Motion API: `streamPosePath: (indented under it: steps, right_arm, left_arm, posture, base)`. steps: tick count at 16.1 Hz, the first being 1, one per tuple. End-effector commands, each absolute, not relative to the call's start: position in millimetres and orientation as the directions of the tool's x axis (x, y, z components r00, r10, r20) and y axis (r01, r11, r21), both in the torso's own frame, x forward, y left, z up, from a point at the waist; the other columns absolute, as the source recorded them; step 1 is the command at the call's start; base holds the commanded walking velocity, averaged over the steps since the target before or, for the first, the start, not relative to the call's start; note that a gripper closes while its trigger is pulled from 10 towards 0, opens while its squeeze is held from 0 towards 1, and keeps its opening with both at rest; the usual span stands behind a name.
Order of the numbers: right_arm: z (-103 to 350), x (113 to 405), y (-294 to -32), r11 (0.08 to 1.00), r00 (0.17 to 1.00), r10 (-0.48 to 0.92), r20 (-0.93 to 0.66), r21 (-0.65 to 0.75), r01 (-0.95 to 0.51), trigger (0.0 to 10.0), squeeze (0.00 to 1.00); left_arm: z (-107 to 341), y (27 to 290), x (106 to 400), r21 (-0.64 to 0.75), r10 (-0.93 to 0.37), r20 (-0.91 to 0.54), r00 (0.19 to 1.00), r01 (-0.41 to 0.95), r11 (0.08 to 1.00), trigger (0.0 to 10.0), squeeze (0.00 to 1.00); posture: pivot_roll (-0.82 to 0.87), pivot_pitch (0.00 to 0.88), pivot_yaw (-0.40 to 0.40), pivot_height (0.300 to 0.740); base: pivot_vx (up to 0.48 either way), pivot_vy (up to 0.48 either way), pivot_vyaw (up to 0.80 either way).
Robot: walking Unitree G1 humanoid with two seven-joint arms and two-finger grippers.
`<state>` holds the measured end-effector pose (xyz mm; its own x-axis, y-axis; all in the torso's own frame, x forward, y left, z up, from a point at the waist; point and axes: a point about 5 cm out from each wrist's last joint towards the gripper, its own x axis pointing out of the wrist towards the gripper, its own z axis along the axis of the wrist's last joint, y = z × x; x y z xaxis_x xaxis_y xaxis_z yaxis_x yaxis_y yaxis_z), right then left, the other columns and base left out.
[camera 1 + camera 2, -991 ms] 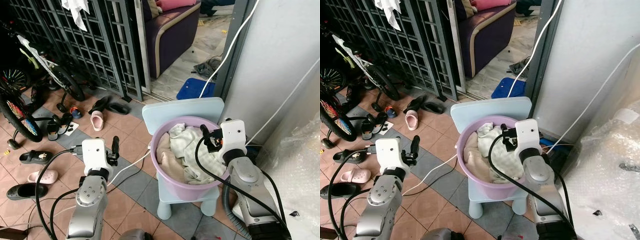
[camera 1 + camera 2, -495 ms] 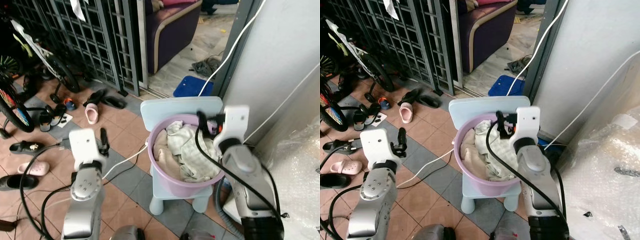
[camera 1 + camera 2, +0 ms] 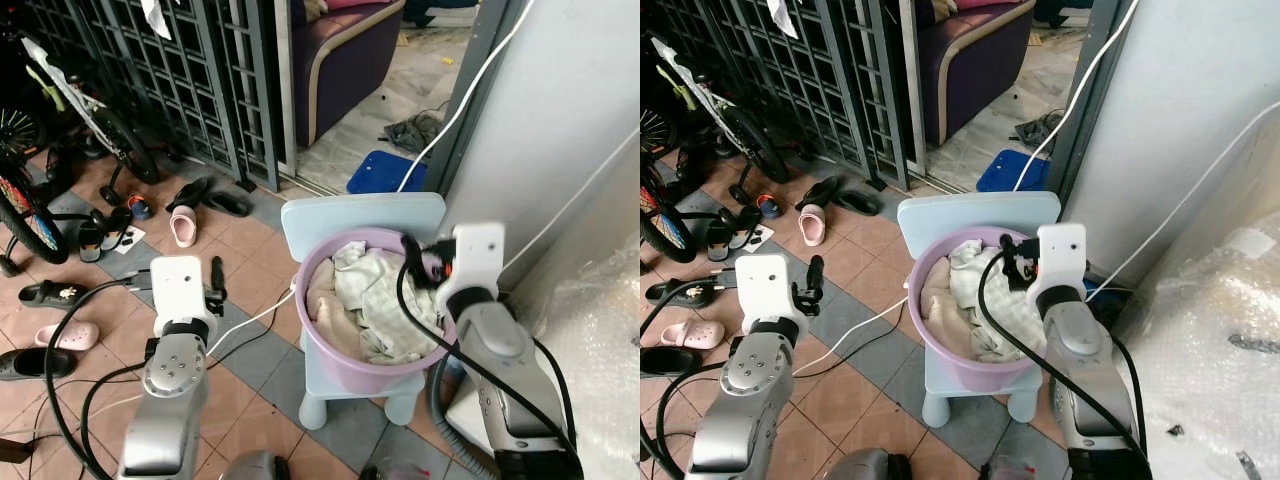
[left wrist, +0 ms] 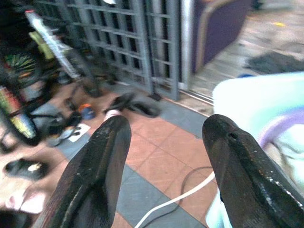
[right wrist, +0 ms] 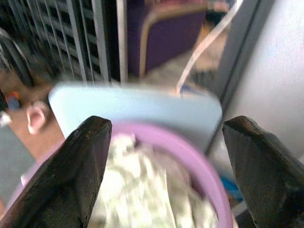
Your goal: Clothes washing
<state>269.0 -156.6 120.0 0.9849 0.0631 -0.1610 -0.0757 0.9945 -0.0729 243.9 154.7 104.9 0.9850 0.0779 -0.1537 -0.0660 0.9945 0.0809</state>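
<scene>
Compared with half a second ago, both arms sit slightly higher, the right gripper (image 3: 418, 262) having risen a little away from the rim of the round lilac plastic laundry basin (image 3: 330, 350), while the basin and its stool keep their place. The basin stands on a pale blue plastic child's stool (image 3: 360, 214) with a backrest, set on the tiled floor (image 3: 255, 275) beside a grey wall panel (image 3: 560, 110). Crumpled white and cream clothes (image 3: 365, 300) fill the basin and lie just below its rim.

The right gripper hovers over the far right part of the basin rim, above the clothes. In the right wrist view its jaws stand wide apart with nothing between them, the fingers (image 5: 83, 166) framing the basin and the stool's backrest.

The left gripper (image 3: 216, 280) is held over the floor, well apart from the basin on the robot's left. In the left wrist view its jaws are likewise spread and hold nothing, the fingers (image 4: 97, 180) framing the floor and a white cable (image 4: 180, 192) lying on it.

A dark metal grille gate (image 3: 150, 70), a bicycle (image 3: 40, 130), scattered shoes and sandals (image 3: 190, 205) and a purple sofa (image 3: 345, 50) lie beyond. No brand, label or writing can be read.
</scene>
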Motion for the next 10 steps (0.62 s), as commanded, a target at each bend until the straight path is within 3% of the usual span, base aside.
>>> streamPosePath:
  steps: [1,3,4,7,8,10]
  right_arm:
    - [104.6,266.1,-153.9,0.995,0.962,0.064,-0.267,-0.060,-0.083,10.0,0.00]
    - [75.6,259.2,-152.4,0.990,0.898,0.099,-0.430,-0.047,-0.132,10.0,0.00]
    - [74.3,258.8,-154.3,0.994,0.899,0.087,-0.428,-0.025,-0.108,10.0,0.00]
    - [69.8,257.4,-156.2,0.990,0.877,0.081,-0.473,-0.060,-0.124,10.0,0.00]
    - [59.8,254.6,-159.4,0.996,0.831,0.060,-0.553,-0.016,-0.083,10.0,0.00]
    - [53.3,255.0,-165.7,0.998,0.796,0.044,-0.604,-0.016,-0.068,10.0,0.00]
  left_arm:
    - [106.7,155.6,244.3,0.083,0.054,-0.165,0.985,-0.040,0.996,10.0,0.00]
    - [101.1,160.7,242.1,0.067,0.072,-0.204,0.976,-0.060,0.996,10.0,0.00]
    - [99.8,159.1,241.0,0.063,0.064,-0.211,0.975,-0.052,0.997,10.0,0.00]
    - [99.8,153.9,239.4,0.070,0.039,-0.218,0.975,-0.024,0.997,10.0,0.00]
    - [98.6,154.0,239.3,0.070,0.035,-0.229,0.973,-0.019,0.997,10.0,0.00]
    - [96.9,153.6,237.4,0.077,0.037,-0.250,0.967,-0.018,0.997,10.0,0.00]
  posture:
    - [0.00,0.072,0.049,0.740]
    - [0.01,0.070,0.058,0.740]
    - [0.01,0.067,0.059,0.740]
    - [0.01,0.066,0.059,0.740]
    - [0.01,0.066,0.058,0.740]
    - [0.02,0.066,0.053,0.740]
  base:
    - [0.000,0.000,0.00]
    - [0.137,0.000,0.00]
    - [0.277,0.000,0.00]
    - [0.279,0.000,0.74]
    - [0.266,0.000,0.59]
    - [0.124,0.000,0.00]
